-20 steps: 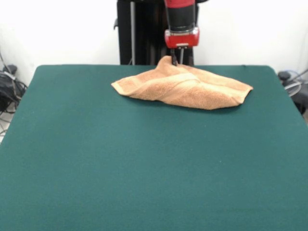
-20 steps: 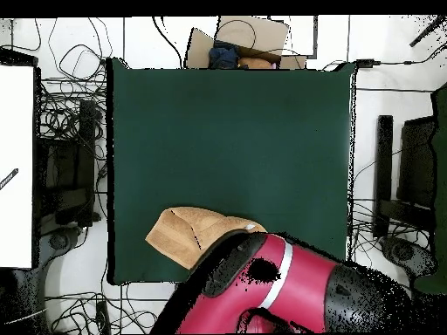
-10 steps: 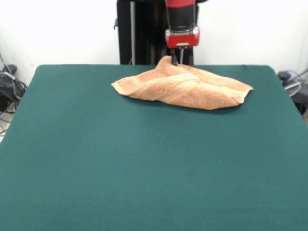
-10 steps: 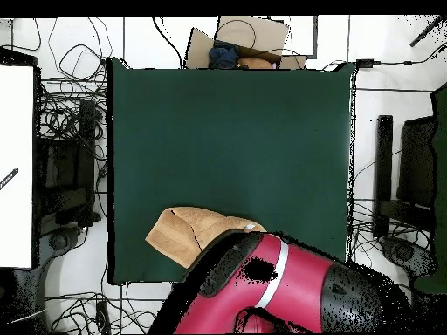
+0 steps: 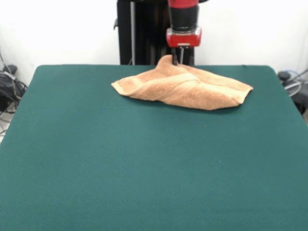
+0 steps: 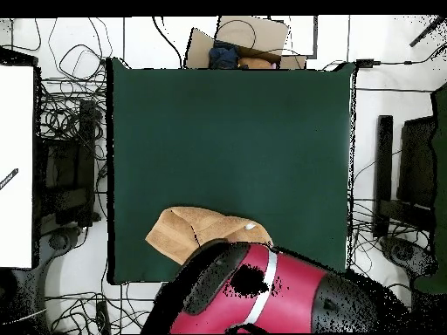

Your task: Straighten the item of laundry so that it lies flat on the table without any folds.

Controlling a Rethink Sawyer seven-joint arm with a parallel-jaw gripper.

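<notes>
Front view: gripper [image 5: 177, 61] fingers pinch the towel [image 5: 185, 86] at its raised far peak; 1 slow outward pull should unfold it.

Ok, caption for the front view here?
Sawyer gripper at the raised peak of a crumpled orange-tan towel near the far edge of the green table.

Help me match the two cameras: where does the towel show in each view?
Front view: the towel lies folded and bunched near the table's far edge, a little right of centre, one peak raised at the claw.
Overhead view: the towel sits at the table's bottom edge, lower left, partly hidden by the arm.
Shared landmark: the red arm.
</notes>
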